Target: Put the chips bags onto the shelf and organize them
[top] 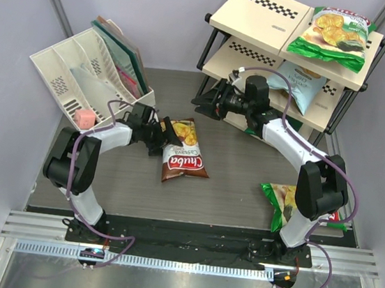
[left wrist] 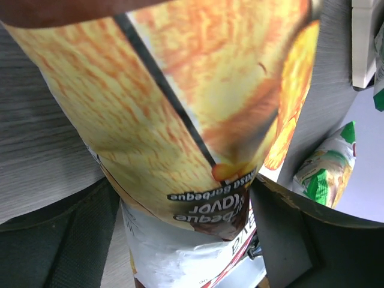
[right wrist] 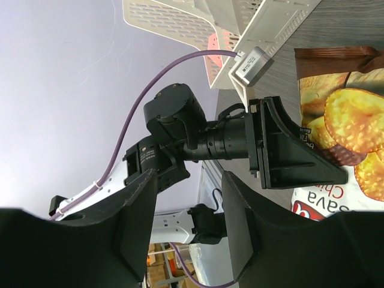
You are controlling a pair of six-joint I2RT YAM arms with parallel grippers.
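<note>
Noting the left gripper (top: 158,138) at the upper end of the dark brown Chuba chips bag (top: 184,155), which lies flat on the grey table (top: 239,160) near its centre, left of the shelf (top: 264,16). In the left wrist view the jaws stand wide and the bag fills the space between them, with each finger (left wrist: 60,240) right against a side of it; cannot tell whether they press on it. The right gripper (top: 208,104) hangs in the air before the shelf's lower tiers, jaws about half apart with nothing between them. One green-and-white bag (top: 332,36) lies on the top tier and the light blue bag (top: 300,83) on the middle tier. The second green-and-white bag (top: 278,199) lies on the table beside the right arm's base, partly hidden by that arm. A white slotted organizer (top: 81,74) stands rear left, with a pink cube (top: 85,117) at its near end.
</note>
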